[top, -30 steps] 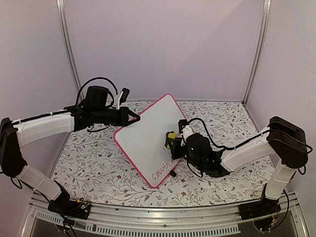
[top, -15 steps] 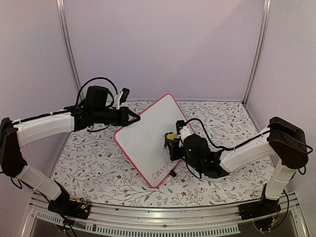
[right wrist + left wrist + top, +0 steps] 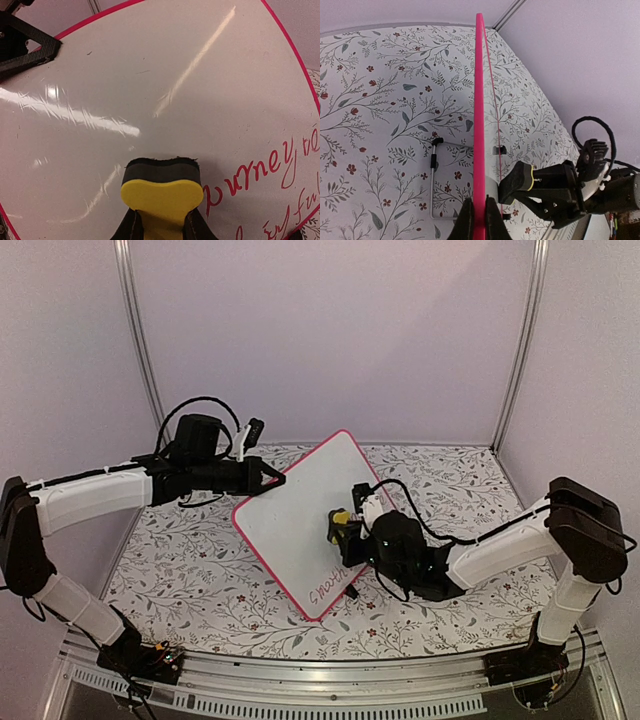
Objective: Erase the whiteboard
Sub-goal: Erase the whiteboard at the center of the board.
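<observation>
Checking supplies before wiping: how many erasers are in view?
1: the yellow eraser, held in the right gripper with jaws shut on it, pad against the whiteboard beside the red writing. Another could be hidden behind the board.

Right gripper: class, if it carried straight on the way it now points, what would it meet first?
The whiteboard, on its white face. The right gripper holds a yellow eraser whose dark pad looks pressed to that surface, just left of the red writing, though actual contact is hard to confirm.

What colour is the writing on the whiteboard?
Red cursive writing at one corner of the whiteboard; it shows best in the right wrist view.
</observation>
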Motion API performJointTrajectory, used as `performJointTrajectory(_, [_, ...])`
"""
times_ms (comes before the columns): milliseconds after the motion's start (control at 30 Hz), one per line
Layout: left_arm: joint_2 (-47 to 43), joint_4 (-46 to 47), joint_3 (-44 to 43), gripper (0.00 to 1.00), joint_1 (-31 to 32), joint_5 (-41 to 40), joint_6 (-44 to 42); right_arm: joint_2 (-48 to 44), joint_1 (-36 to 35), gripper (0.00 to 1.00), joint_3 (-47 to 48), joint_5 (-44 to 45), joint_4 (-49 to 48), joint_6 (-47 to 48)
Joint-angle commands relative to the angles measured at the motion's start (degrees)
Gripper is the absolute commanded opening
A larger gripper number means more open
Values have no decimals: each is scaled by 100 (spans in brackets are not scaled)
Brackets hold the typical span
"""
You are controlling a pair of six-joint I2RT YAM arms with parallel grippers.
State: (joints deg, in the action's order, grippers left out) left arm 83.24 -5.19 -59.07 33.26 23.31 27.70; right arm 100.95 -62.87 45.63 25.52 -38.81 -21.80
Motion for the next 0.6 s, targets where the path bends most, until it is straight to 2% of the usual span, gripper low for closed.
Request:
performJointTrajectory(0, [188,9,45,0,132,48,-408,-132,-222,22,-326,-183,335,-121])
performJointTrajectory(267, [175,6,45,0,138,46,-400,-306,-384,22,-682,118,530,-340])
performJointTrajectory(567, [207,-11,53,0,138,-37,-433,-201,-270,23,119,668,737,99])
